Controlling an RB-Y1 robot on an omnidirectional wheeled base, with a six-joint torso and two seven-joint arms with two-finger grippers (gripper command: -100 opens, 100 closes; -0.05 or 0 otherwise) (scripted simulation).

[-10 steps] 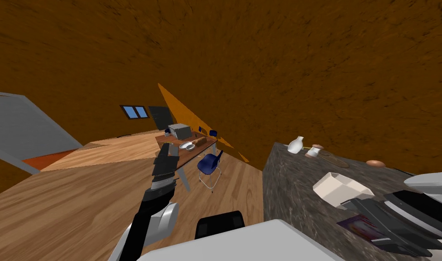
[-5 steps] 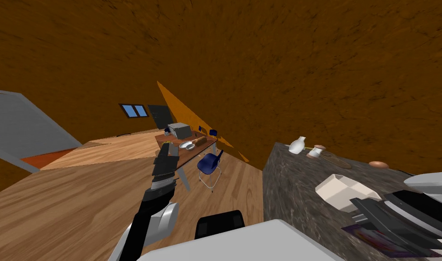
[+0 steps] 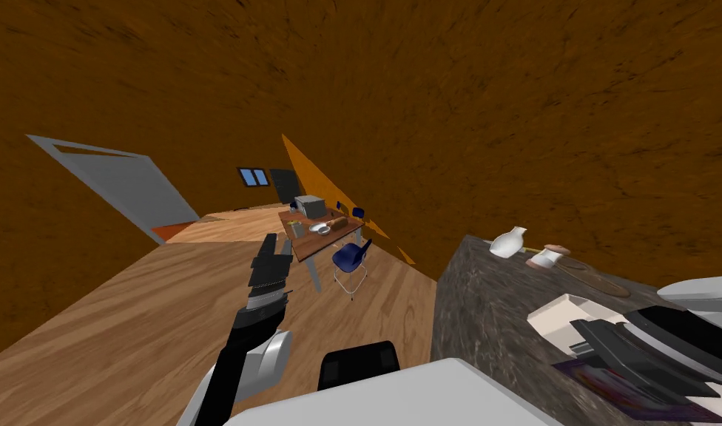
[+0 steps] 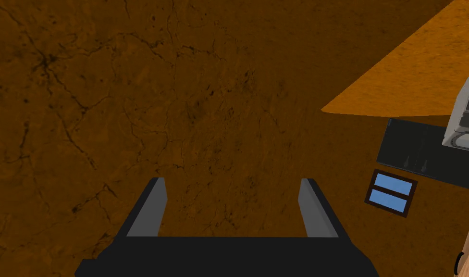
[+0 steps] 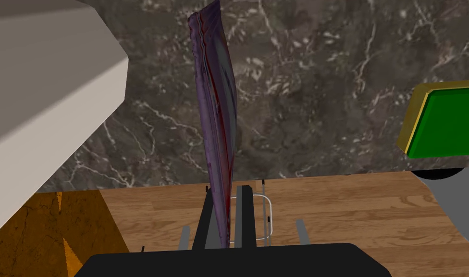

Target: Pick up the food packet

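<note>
The food packet is a thin purple pouch, seen edge-on in the right wrist view. It rises from between the fingers of my right gripper, which is shut on its lower end. Behind it is the dark marbled counter. In the head view the packet shows as a purple patch on the counter at the lower right, partly hidden under my dark right forearm. My left gripper is open and holds nothing. It is held out over the wooden floor, left of the counter.
A white box stands close beside the packet. A green block with a yellow rim lies on the packet's other side. A white jug and a small cup stand further back. Far off are a table and a blue chair.
My right gripper has shut on the packet, which lay flat on the counter before. My head view has swung, so the door, table and counter have shifted in the picture.
</note>
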